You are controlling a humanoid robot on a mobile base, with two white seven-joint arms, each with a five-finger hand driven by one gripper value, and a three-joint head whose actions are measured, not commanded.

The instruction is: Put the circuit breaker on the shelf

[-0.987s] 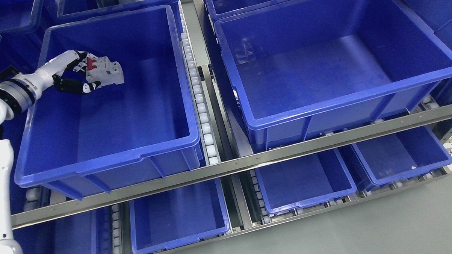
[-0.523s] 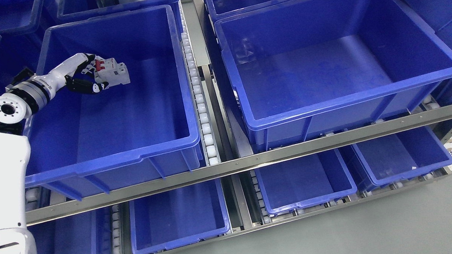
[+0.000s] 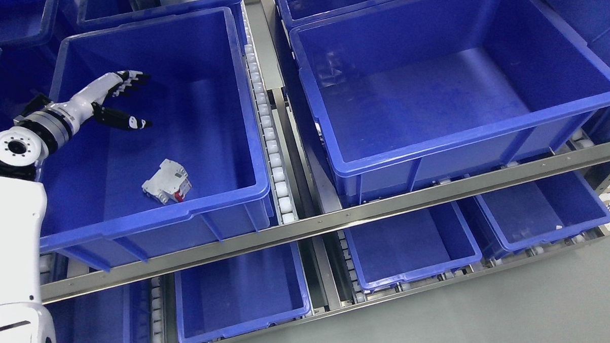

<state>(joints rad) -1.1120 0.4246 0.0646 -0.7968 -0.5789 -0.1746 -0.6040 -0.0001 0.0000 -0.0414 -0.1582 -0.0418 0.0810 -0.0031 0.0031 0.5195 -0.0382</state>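
Note:
A white circuit breaker (image 3: 166,181) with red switches lies on its side on the floor of the large blue bin (image 3: 220,73) on the upper left of the shelf, near the bin's front wall. My left hand (image 3: 130,99) hovers above the bin's left part, fingers spread and empty, well above and behind the breaker. The left arm comes in from the picture's left edge. The right arm is out of view.
A second large blue bin (image 3: 486,119) stands to the right on the same shelf level. A steel rail (image 3: 337,218) runs along the shelf front. Smaller blue bins (image 3: 409,244) sit on the lower level. White rollers (image 3: 271,137) run between the two large bins.
My left hand opened and let go of the circuit breaker, which dropped to the bin floor near the front wall. The hand stayed roughly where it was.

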